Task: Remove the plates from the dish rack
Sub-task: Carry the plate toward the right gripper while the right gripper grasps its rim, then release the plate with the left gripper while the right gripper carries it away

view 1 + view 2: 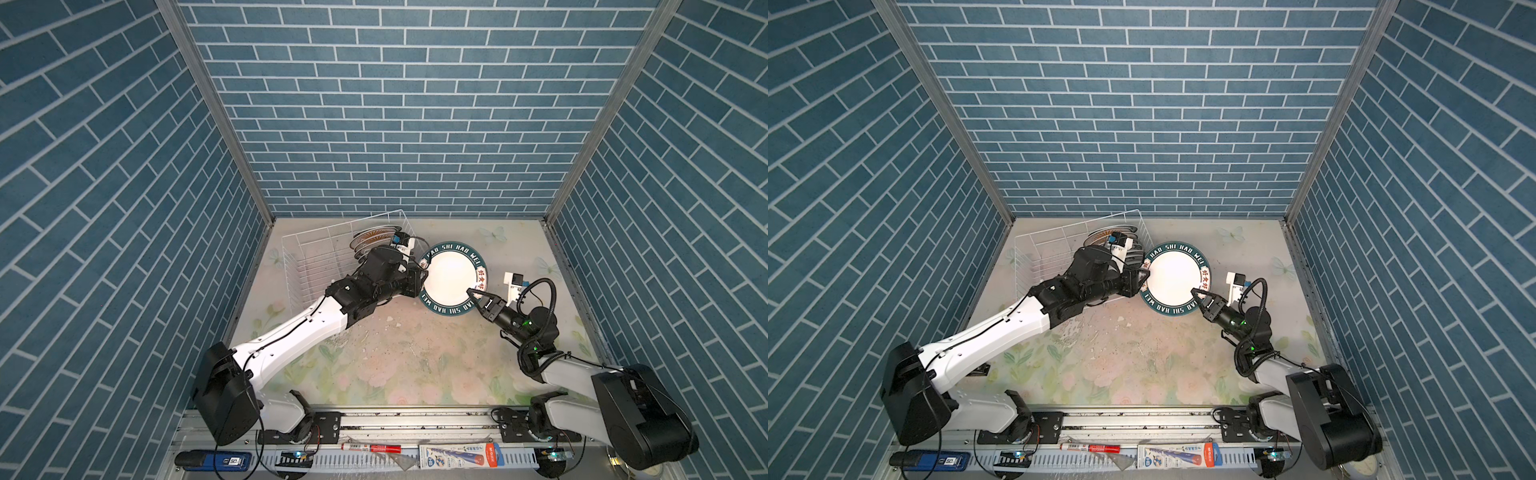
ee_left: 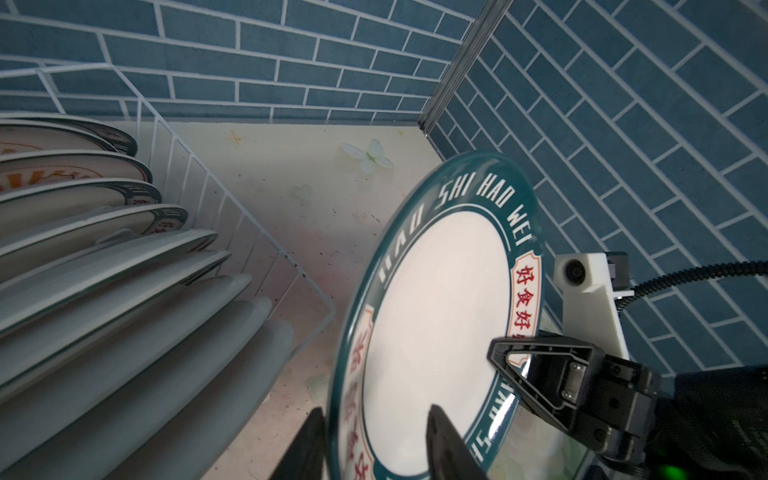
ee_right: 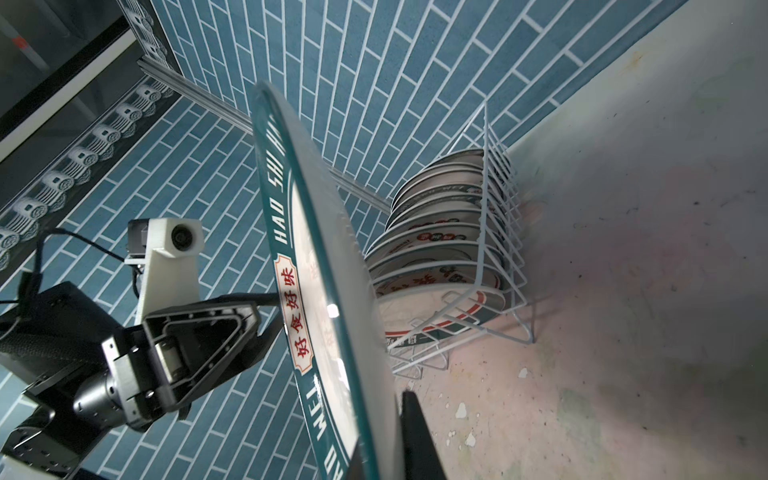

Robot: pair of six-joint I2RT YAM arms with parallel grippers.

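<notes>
A plate (image 1: 451, 276) (image 1: 1173, 274) with a dark green rim and a white middle hangs tilted in the air to the right of the dish rack (image 1: 316, 249) (image 1: 1050, 245). My right gripper (image 1: 471, 293) (image 1: 1195, 293) (image 3: 382, 424) is shut on its near right rim. My left gripper (image 1: 422, 277) (image 1: 1143, 276) (image 2: 376, 411) straddles the opposite rim with its jaws parted, and a gap shows on the plate's face side. Several more plates (image 1: 374, 239) (image 2: 83, 249) (image 3: 436, 232) stand on edge in the rack's far right end, partly hidden behind the left arm in both top views.
Blue brick walls close in the back and both sides. The rack sits in the back left corner of the floral tabletop (image 1: 395, 353). A red marker (image 1: 370, 448), a flat packet (image 1: 457, 455) and a blue device (image 1: 216, 460) lie on the front rail.
</notes>
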